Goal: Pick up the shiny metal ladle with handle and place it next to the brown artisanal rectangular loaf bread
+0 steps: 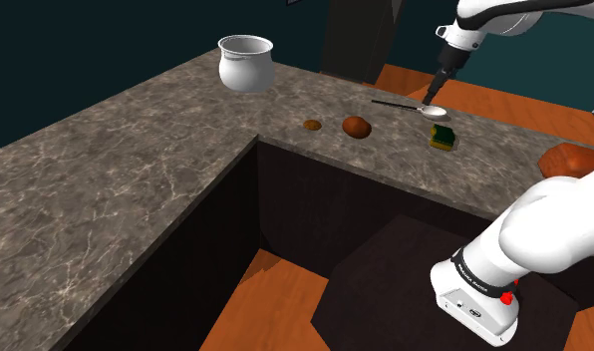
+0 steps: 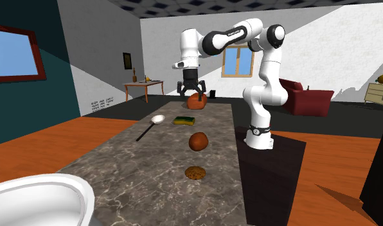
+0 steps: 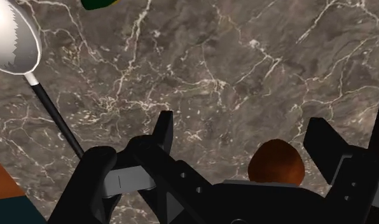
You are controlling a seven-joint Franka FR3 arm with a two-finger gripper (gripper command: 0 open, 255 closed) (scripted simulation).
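Loaf: orange-brown, on the counter at the shoulder view's right.
Sponge: green and yellow, just beside the ladle's bowl.
Ladle: flat on the counter, pale bowl, thin dark handle; off to one side of the end effector, untouched, well apart from the loaf.
End effector: hovering over the counter, fingers apart, empty.

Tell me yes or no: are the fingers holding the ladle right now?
No, the ladle lies on the marbled counter, off to one side of the fingers, which stand apart and do not touch it.
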